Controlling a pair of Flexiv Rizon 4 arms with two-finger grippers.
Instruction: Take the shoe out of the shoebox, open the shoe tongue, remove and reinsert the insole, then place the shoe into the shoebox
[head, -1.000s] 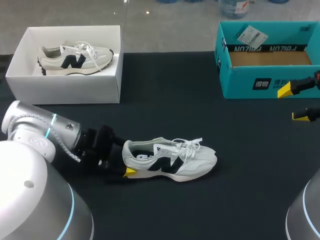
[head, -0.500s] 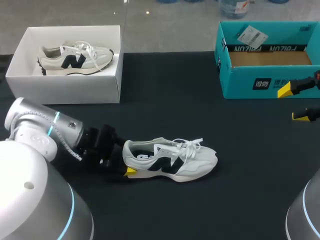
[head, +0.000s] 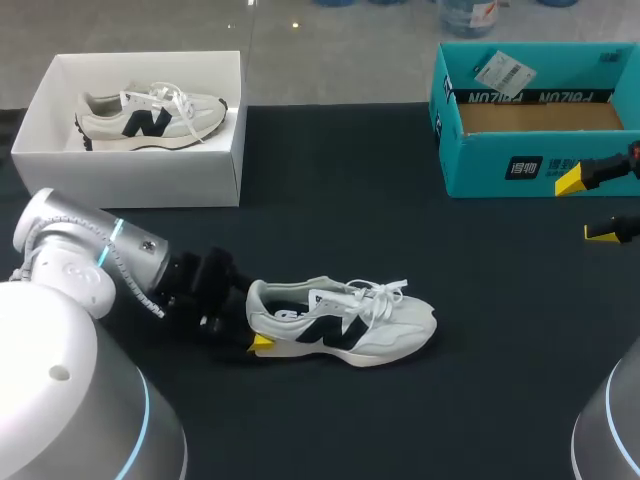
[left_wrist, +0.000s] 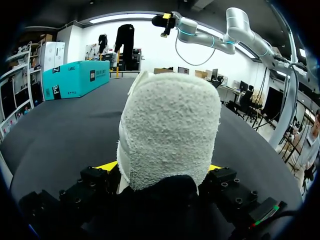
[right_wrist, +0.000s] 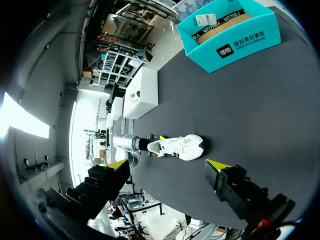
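A white sneaker with a black logo lies on its sole on the black table, toe pointing right. My left gripper is at its heel. In the left wrist view the fuzzy white heel fills the gap, and both yellow tips press its sides, so the left gripper is shut on it. My right gripper hangs open and empty at the table's right edge, in front of the teal shoebox. Far ahead of the right gripper the sneaker shows small.
A white shoebox at the back left holds a second, matching sneaker. The open teal shoebox at the back right has a brown cardboard floor and a paper tag.
My left gripper's fingers closed in a little on the heel. The left arm and the sneaker slid slightly to the right. The right arm kept still.
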